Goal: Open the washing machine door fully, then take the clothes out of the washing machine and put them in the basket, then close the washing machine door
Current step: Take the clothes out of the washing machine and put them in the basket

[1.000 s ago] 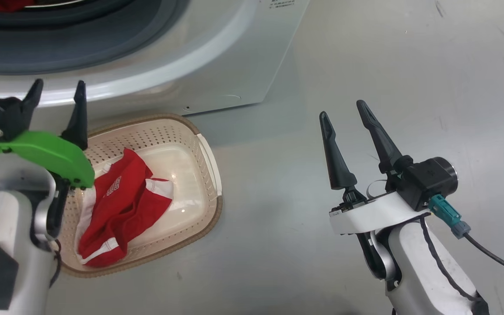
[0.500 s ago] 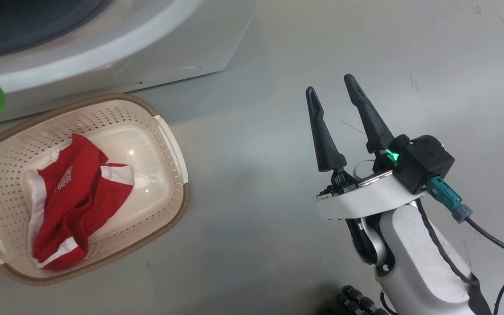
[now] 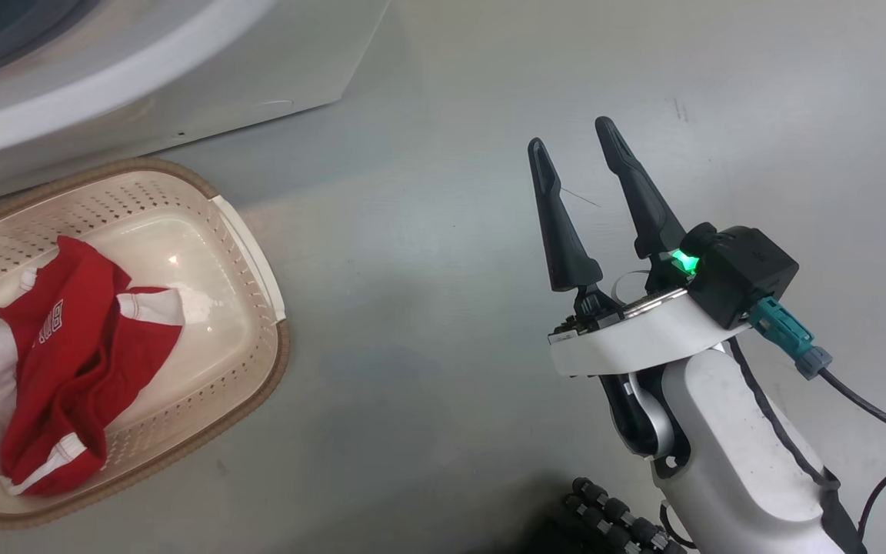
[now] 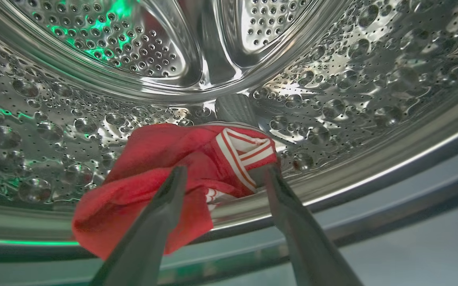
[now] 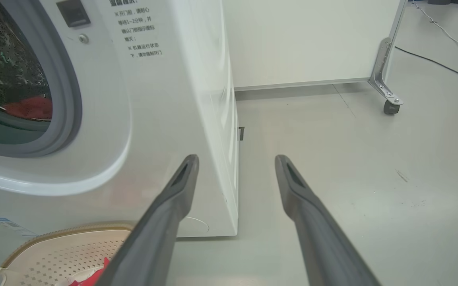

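Observation:
The white washing machine (image 3: 181,85) stands at the upper left, with the cream basket (image 3: 254,254) on the floor before it. One red garment with white trim (image 3: 66,362) lies in the basket. My left gripper (image 4: 225,169) is open inside the steel drum (image 4: 332,79), its fingers straddling another red garment with white stripes (image 4: 165,151) at the drum's front lip. My right gripper (image 3: 570,132) hangs open and empty over bare floor to the right of the machine (image 5: 153,119). The drum's garment (image 5: 30,107) shows through the grey ring. The washing machine door is out of view.
A white wall panel (image 5: 304,39) stands behind the machine, with a castered frame leg (image 5: 390,105) and a floor cable (image 5: 439,65) to its right. Bare grey floor (image 3: 428,346) lies between basket and right arm. A black ribbed hose (image 3: 612,515) shows at the bottom.
The head camera has swung, so the basket and the machine sit further left in the picture and the left arm has passed out of it. The right gripper stays open.

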Controlling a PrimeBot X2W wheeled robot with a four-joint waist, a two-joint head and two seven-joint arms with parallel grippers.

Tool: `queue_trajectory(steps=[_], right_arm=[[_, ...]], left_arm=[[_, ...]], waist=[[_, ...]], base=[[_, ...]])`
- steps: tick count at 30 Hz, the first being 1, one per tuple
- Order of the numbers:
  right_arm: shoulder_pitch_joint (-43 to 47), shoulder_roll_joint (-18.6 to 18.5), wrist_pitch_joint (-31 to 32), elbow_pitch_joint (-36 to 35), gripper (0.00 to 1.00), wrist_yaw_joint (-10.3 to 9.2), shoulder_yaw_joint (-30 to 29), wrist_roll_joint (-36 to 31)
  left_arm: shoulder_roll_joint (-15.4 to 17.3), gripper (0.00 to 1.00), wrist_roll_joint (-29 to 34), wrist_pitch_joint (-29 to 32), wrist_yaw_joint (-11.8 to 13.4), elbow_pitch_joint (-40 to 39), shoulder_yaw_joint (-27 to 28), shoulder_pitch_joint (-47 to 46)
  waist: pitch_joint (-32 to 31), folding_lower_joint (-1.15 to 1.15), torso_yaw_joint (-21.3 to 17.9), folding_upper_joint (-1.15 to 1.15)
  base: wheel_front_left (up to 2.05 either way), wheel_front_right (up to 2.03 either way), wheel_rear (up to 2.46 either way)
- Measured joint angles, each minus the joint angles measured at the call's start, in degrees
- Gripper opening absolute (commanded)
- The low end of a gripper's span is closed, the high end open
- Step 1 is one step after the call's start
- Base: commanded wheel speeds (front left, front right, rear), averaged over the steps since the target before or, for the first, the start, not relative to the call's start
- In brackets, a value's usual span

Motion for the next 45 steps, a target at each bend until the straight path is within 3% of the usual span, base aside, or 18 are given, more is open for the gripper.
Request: queue_trajectory(steps=[11,31,32,34,35,45], right_arm=[[-0.11,0.04,0.00,0.01,1.00,-0.49,0.16,0.55],[-0.52,0.08,0.00,0.05,1.00,-0.57,0.51,1.47],[-0.52,0.08,0.00,0.07,1.00,-0.57,0.51,1.47],[-0.55,0.08,0.00,0.08,1.00,-0.57,0.51,1.53],[-0.60,0.08,0.00,0.08,1.00,-0.57,0.51,1.53],[-1.04,0.12,0.00,0.08,1.00,-0.58,0.48,1.53]], left_arm=[[4.19,1.00,1.34,4.08,-0.51,5.43,0.03,-4.69],[3.64,1.00,-1.79,14.71,-0.57,12.72,0.89,-9.27],[3.61,0.91,-1.85,15.06,-0.57,12.85,0.89,-9.40],[3.50,0.35,-1.93,15.77,-0.57,13.19,0.89,-9.72],[3.47,0.00,-2.22,15.95,-0.57,13.32,0.88,-9.96],[3.23,0.00,-2.65,15.77,-1.07,13.63,0.26,-11.08]], waist=[[0.27,0.00,-1.21,0.00],[0.54,-0.01,-1.60,0.00],[0.54,0.00,-1.61,0.00],[0.57,0.00,-1.64,0.00],[0.58,0.00,-1.65,0.00],[0.69,0.00,-1.70,0.00]], base=[[0.00,0.00,0.00],[0.00,0.00,0.00],[0.00,0.00,0.00],[0.00,0.00,0.00],[0.00,0.00,0.00],[0.00,0.00,0.00]])
